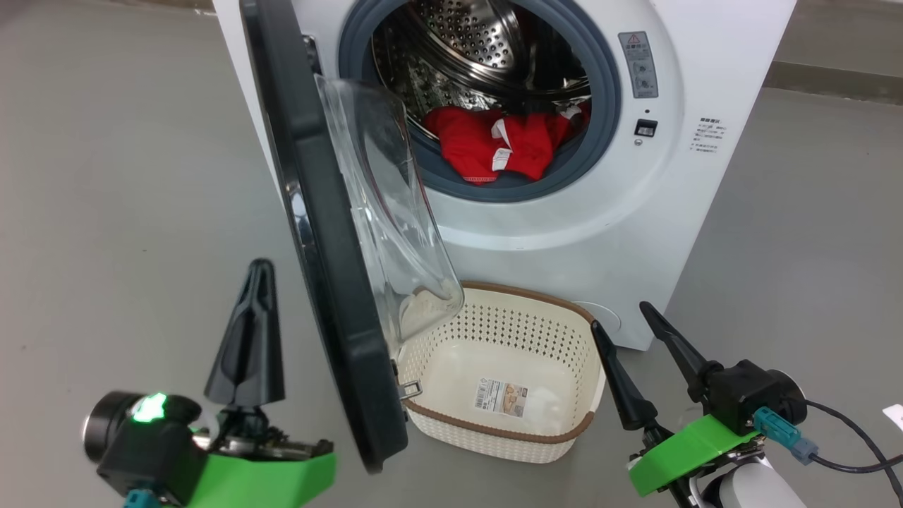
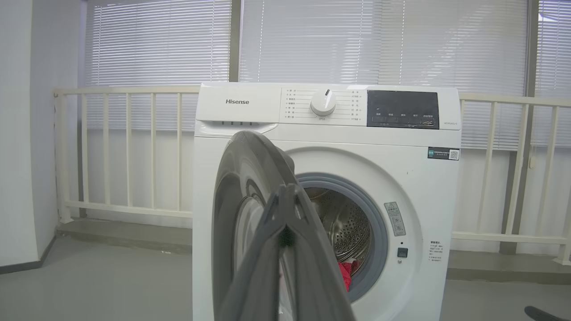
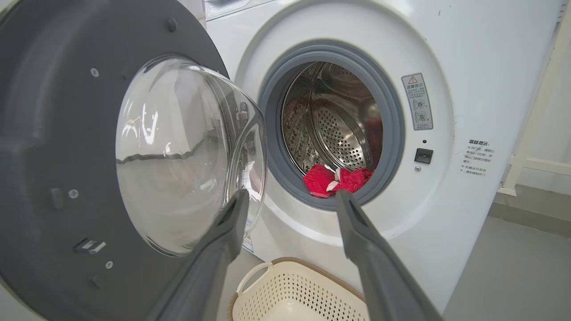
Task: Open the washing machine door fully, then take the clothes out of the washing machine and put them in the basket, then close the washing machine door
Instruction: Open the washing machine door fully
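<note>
- The washing machine door (image 1: pixel 319 233) stands swung out from the washing machine (image 1: pixel 564 233), nearly edge-on in the head view, hinged at the machine's left.
- Its glass bowl (image 1: pixel 381 212) bulges toward the opening and hangs over the left rim of the basket (image 1: pixel 494 321).
- The basket sits on the floor (image 1: pixel 106 212) just in front of the machine, below the opening, with a label sticker (image 1: pixel 502 398) on its bottom.
- The clothes (image 1: pixel 494 144), red with white trim, lie low at the front of the drum (image 1: pixel 480 35), spilling onto the grey gasket (image 1: pixel 600 92).
- The left claw (image 1: pixel 259 271) is pinched closed with nothing between its fingers, on the outer side of the door; it looks just clear of the black rim, though contact is hard to judge.
- The right claw (image 1: pixel 620 314) is spread wide and holds nothing, just beside the basket's right rim, its fingers pointing toward the machine.
</note>
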Controlling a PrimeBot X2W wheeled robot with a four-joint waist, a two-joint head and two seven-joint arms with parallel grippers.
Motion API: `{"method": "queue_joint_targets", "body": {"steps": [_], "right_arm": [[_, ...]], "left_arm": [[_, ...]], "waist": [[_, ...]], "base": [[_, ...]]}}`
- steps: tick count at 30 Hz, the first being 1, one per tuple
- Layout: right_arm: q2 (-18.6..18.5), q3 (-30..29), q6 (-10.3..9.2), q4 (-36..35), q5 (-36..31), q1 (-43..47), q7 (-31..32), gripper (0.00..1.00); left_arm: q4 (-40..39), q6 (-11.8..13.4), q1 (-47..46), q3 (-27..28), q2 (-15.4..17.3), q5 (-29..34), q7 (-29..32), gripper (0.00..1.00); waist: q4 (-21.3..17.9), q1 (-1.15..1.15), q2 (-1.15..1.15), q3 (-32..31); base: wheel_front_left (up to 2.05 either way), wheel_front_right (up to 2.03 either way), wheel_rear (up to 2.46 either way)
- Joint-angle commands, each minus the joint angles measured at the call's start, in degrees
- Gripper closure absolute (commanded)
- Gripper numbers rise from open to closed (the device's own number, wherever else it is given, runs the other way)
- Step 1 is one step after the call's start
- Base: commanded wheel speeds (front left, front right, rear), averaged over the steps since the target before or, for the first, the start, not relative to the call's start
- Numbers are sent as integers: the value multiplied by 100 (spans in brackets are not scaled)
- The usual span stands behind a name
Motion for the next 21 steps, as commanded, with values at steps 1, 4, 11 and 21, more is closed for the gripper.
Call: {"method": "queue_joint_targets", "body": {"steps": [1,4,11,21], "right_arm": [[21,154,2,-114,38,-58,-37,0],[21,174,2,-80,27,-67,-37,0],[21,263,2,-66,49,-121,-37,0],[21,193,2,-68,137,-198,-37,0]], "left_arm": [[-258,-79,-299,92,39,45,-27,100],[-392,-148,-445,-116,32,93,14,100],[-524,-280,-665,-711,4,30,255,100],[63,-298,-577,-1374,-15,-218,924,100]], "waist": [[-17,0,0,11],[-36,0,0,24],[-86,0,0,78],[-176,0,0,204]], "base": [[0,0,0],[0,0,0],[0,0,0],[0,0,0]]}}
